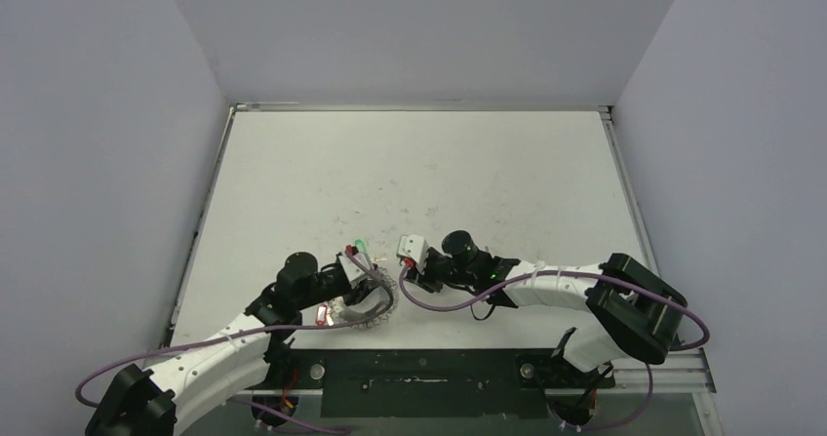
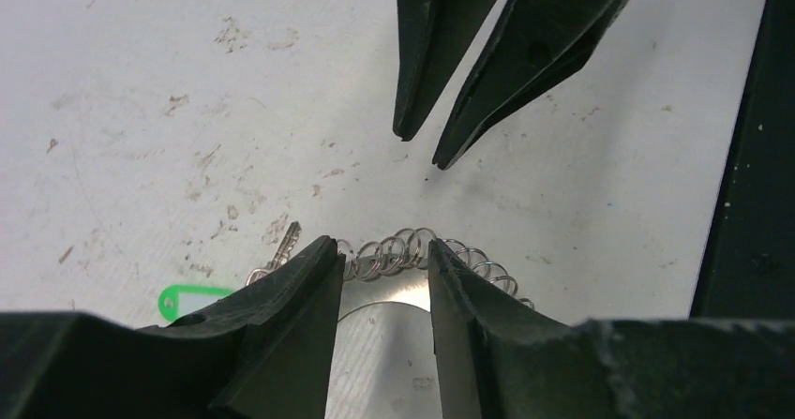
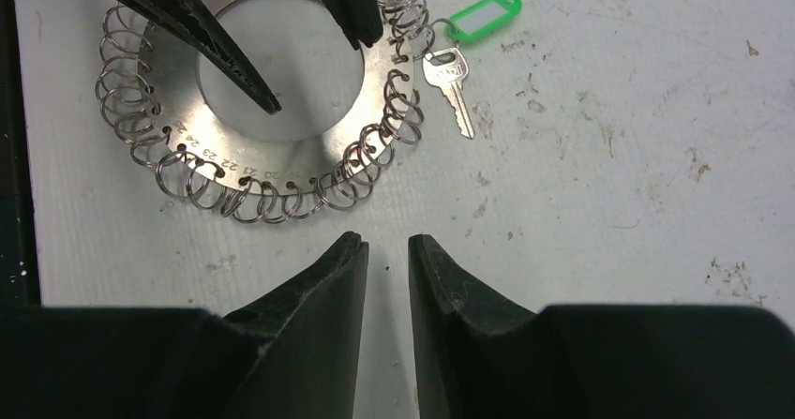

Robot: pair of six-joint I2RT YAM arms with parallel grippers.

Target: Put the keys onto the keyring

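Observation:
The keyring (image 3: 380, 124) is a flat grey metal disc with a large hole, lying on the table. Several small wire rings line its edge, and it carries a green tag (image 3: 483, 13). One small silver key (image 3: 450, 86) hangs on a wire ring beside the tag, with its blade flat on the table. My left gripper (image 2: 382, 250) is open, its two fingers over the disc's hole and band. A stretch of the wire rings (image 2: 398, 250) shows between the fingers and nothing is squeezed. My right gripper (image 3: 386, 246) faces it just off the disc's edge, narrowly open and empty.
The white tabletop (image 1: 419, 173) is scuffed and walled on three sides. A black rail (image 1: 419, 373) runs along the near edge by the arm bases. Purple cables (image 1: 439, 304) loop along both arms.

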